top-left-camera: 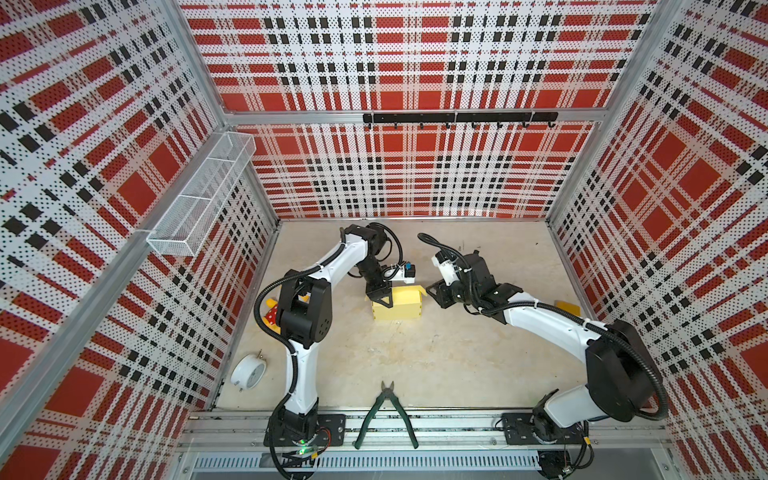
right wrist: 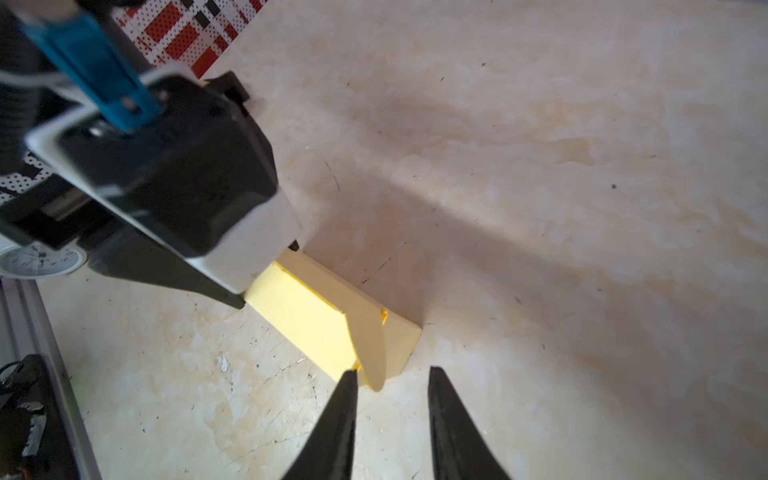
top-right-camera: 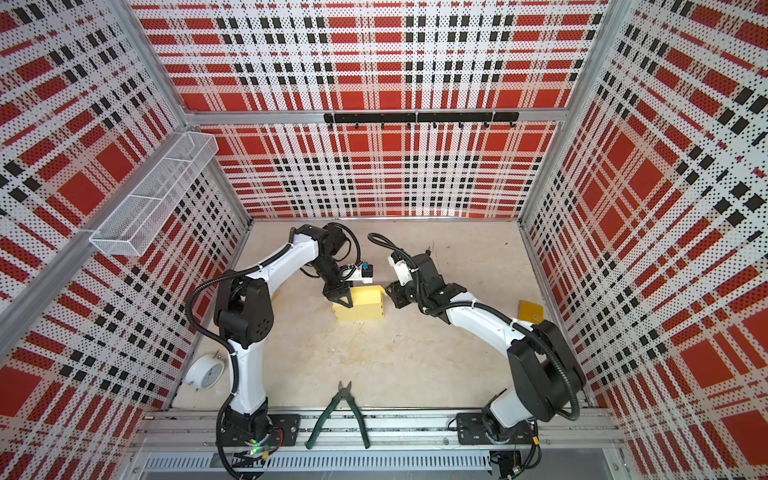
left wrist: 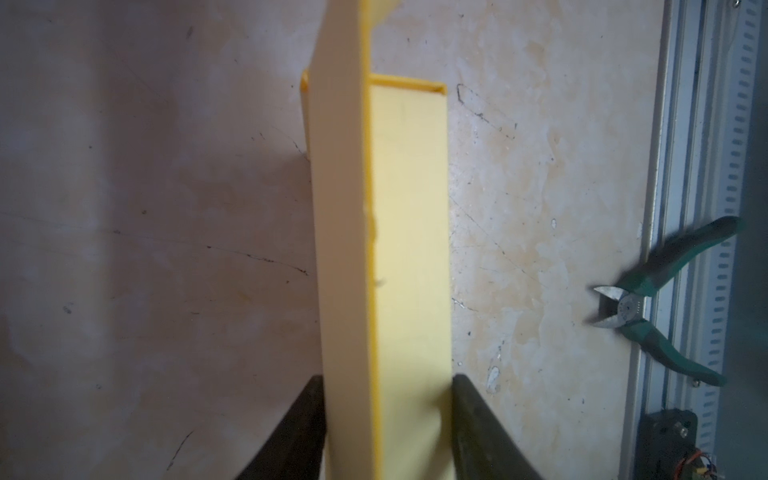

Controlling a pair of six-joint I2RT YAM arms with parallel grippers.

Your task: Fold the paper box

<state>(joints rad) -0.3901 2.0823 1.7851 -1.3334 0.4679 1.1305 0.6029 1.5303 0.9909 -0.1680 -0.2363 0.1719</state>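
Observation:
The paper box (top-left-camera: 401, 308) (top-right-camera: 361, 308) is a pale yellow, shallow cardboard box standing on its long edge near the middle of the table. My left gripper (top-left-camera: 380, 297) (top-right-camera: 340, 296) comes down onto its left end. In the left wrist view both black fingers press the box's (left wrist: 407, 208) two faces, so the left gripper (left wrist: 386, 382) is shut on it. My right gripper (top-left-camera: 432, 289) (right wrist: 390, 372) is open at the box's right end. A rounded end flap (right wrist: 368, 345) sticks out there, its tip just inside the gap beside one finger (right wrist: 347, 399).
Green-handled cutters (top-left-camera: 384, 415) (left wrist: 665, 299) lie at the front rail. A white alarm clock (top-left-camera: 248, 371) sits front left and a plush toy (top-left-camera: 272, 316) lies behind the left arm. A small orange-yellow flat piece (top-left-camera: 568, 308) lies by the right wall. A wire basket (top-left-camera: 199, 195) hangs on the left wall.

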